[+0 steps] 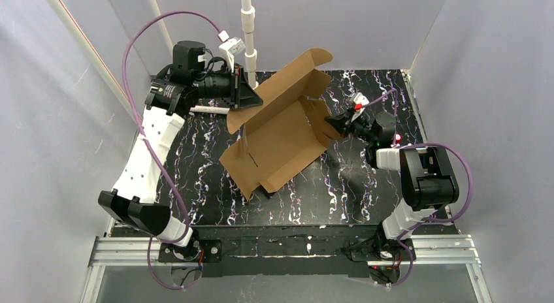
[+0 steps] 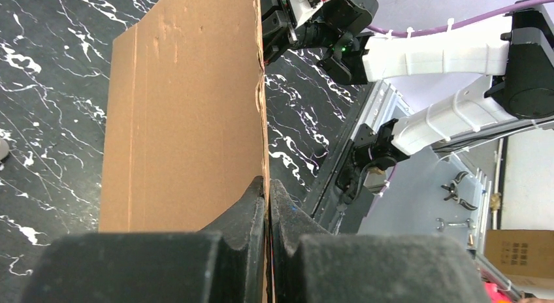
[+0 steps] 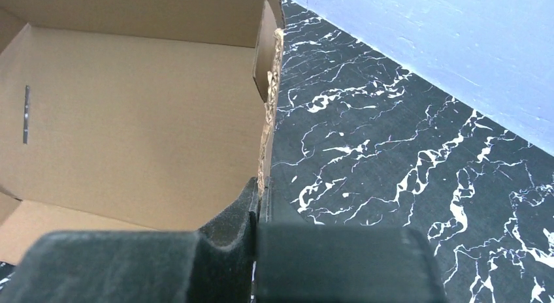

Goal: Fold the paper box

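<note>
The paper box (image 1: 281,133) is a brown cardboard blank, partly folded, lying askew in the middle of the black marbled table with its far wall raised. My left gripper (image 1: 251,94) is shut on the edge of that raised wall at the far left; in the left wrist view the cardboard panel (image 2: 183,113) runs edge-on between my fingertips (image 2: 268,185). My right gripper (image 1: 331,125) is shut on the box's right side wall. In the right wrist view the ragged cardboard edge (image 3: 268,113) sits between the jaws (image 3: 261,185), with the box's inside (image 3: 130,113) to the left.
A white vertical pipe (image 1: 248,29) stands at the back beside the left arm. Grey-blue walls (image 1: 496,68) close in the table on three sides. Bare marbled tabletop (image 1: 340,192) lies in front of and to the right of the box.
</note>
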